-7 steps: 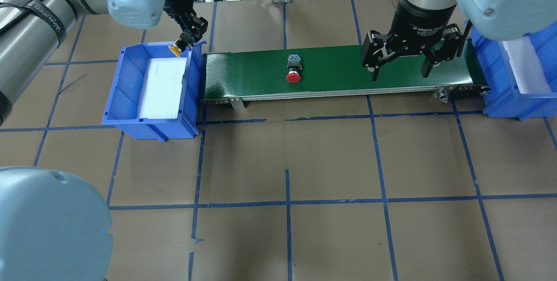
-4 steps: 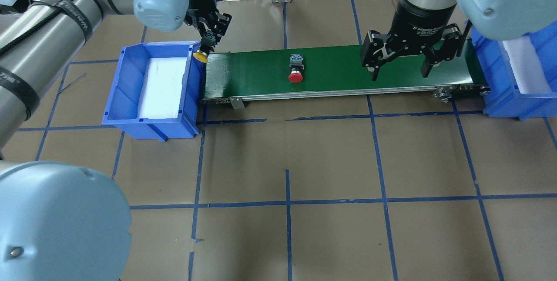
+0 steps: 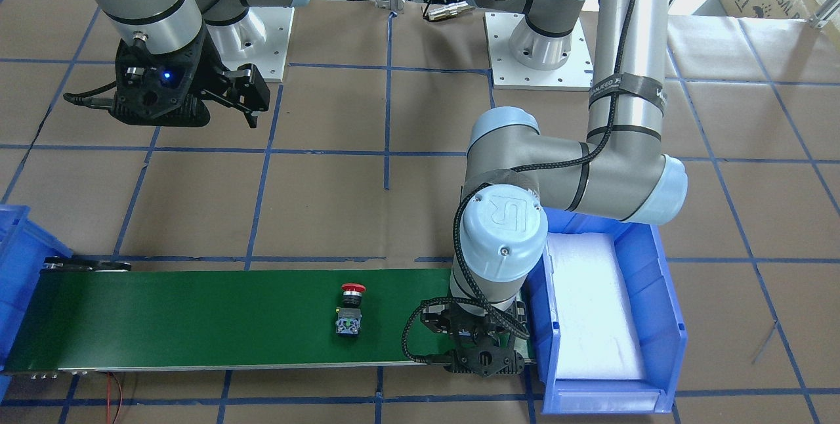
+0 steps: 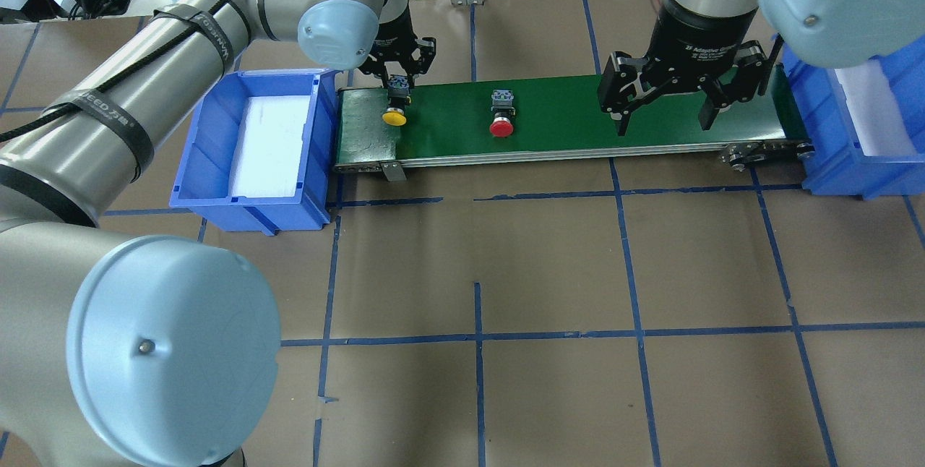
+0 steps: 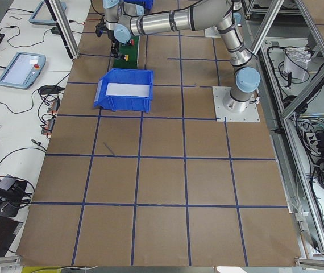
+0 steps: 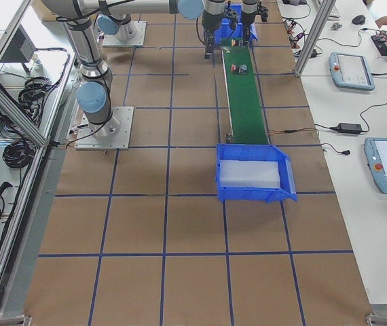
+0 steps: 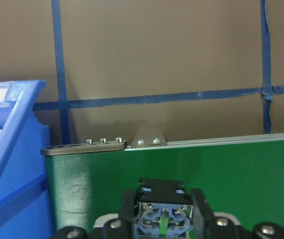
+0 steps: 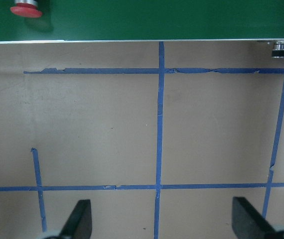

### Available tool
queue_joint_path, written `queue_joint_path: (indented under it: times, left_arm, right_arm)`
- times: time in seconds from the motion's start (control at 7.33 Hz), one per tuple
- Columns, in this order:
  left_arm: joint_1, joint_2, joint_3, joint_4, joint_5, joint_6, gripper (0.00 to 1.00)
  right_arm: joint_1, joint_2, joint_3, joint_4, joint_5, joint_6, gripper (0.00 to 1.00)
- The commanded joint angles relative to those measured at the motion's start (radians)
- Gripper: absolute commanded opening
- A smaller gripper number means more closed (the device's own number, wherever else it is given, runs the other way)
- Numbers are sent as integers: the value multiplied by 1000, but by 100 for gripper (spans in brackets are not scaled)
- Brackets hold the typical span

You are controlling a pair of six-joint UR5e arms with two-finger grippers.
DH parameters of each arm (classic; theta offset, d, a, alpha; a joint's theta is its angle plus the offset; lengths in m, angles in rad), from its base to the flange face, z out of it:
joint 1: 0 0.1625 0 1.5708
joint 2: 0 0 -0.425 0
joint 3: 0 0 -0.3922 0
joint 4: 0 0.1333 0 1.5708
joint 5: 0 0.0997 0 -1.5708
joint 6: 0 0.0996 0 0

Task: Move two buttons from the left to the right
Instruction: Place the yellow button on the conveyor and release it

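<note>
The yellow button (image 4: 394, 118) is at the left end of the green conveyor belt (image 4: 564, 113). My left gripper (image 4: 399, 88) is shut on its grey contact block, which shows between the fingers in the left wrist view (image 7: 161, 219). I cannot tell whether its cap touches the belt. The red button (image 4: 501, 127) lies free on the belt left of the middle. It also shows in the front view (image 3: 352, 290) and at the top left of the right wrist view (image 8: 26, 8). My right gripper (image 4: 663, 127) hangs open and empty above the table beside the belt's right part.
A blue bin (image 4: 217, 156) with a white foam liner stands at the belt's left end. Another blue bin (image 4: 831, 163) stands at the right end. The brown table (image 4: 477, 272) has a grid of blue tape.
My left gripper has carried the yellow button rightward from over the left bin to the belt's left end. The red button has shifted slightly right on the belt. The right gripper has not moved.
</note>
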Motion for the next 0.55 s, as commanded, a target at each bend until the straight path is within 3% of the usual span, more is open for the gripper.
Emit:
queue_joint_path:
  times: [0.0, 0.27, 0.41]
  left_arm:
    - [-17, -3, -22, -6, -7, -29, 21]
    - [-24, 2, -50, -3, -32, -52, 22]
    - [-21, 8, -53, -3, -35, -55, 71]
  right_arm:
    - [0, 0, 0, 2, -1, 0, 100]
    - [0, 0, 0, 2, 4, 0, 100]
    - [0, 0, 0, 2, 2, 0, 100]
